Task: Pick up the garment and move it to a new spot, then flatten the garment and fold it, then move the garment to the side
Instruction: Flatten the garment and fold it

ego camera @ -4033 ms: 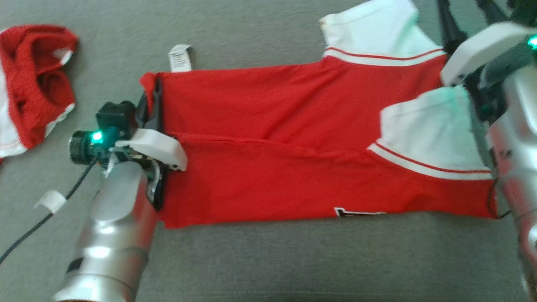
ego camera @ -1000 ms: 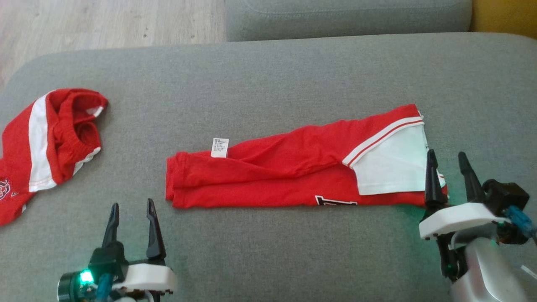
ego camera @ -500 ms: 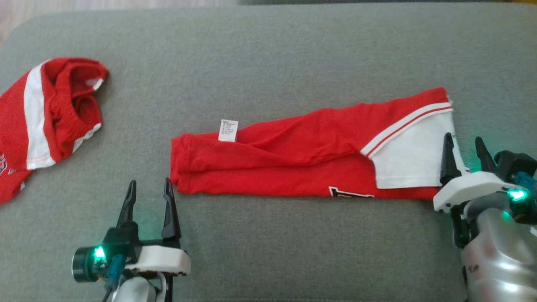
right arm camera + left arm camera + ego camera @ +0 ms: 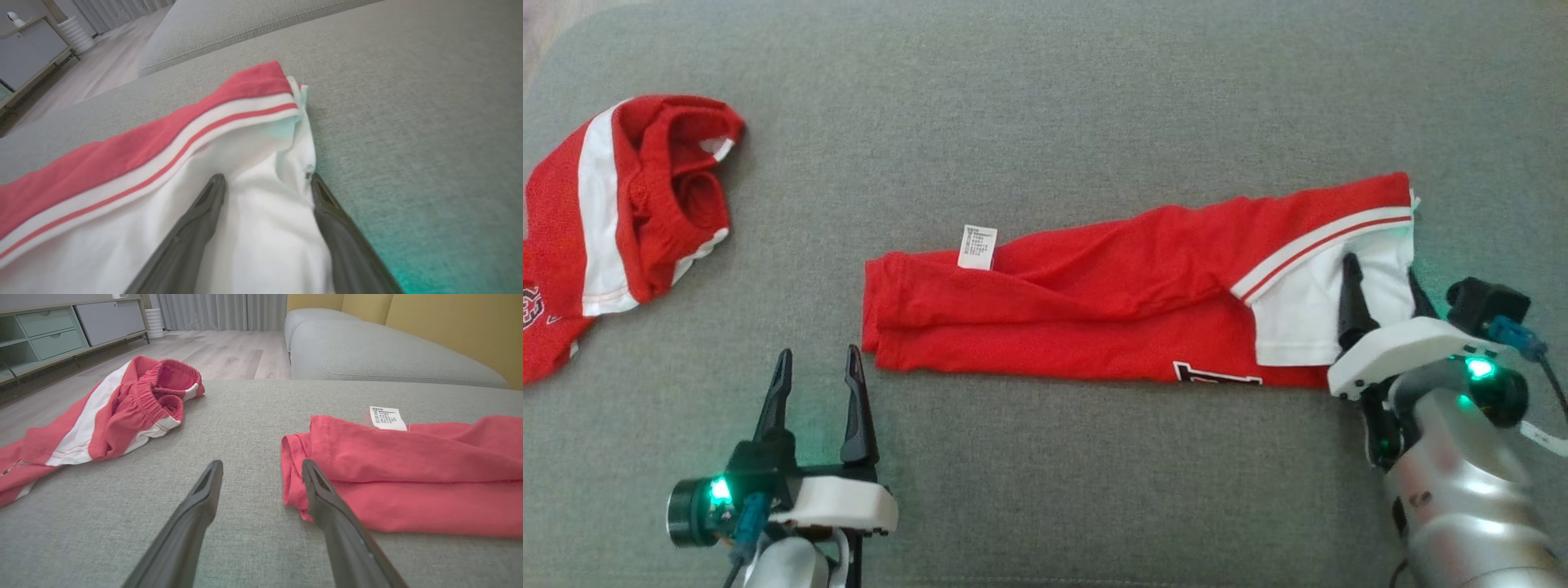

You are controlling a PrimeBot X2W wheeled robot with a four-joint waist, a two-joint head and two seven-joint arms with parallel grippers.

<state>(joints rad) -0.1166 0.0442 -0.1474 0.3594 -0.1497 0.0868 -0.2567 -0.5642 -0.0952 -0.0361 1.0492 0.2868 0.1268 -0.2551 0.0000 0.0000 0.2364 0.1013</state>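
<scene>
Watcher: Since half a second ago the right gripper [image 4: 1382,273] has slid left from the outer edge of the white sleeve [image 4: 1298,318] onto the sleeve itself.
Checker: Jaws?
Watcher: Spread wide, pinching nothing. In the right wrist view one finger lies over the white cloth, the other at its edge beside the grey upholstery.
Checker: And the garment?
Watcher: The red jersey [image 4: 1094,302] lies folded into a long strip across the middle of the grey sofa cushion [image 4: 1045,98]. Its care label [image 4: 978,247] pokes out at the far edge, and black lettering [image 4: 1217,376] shows at the near edge.
Checker: Left side?
Watcher: The left gripper [image 4: 818,354] has stayed just short of the hem end, fingers spread, holding nothing. The red-and-white shorts [image 4: 621,204] sit crumpled well apart to the left.
</scene>
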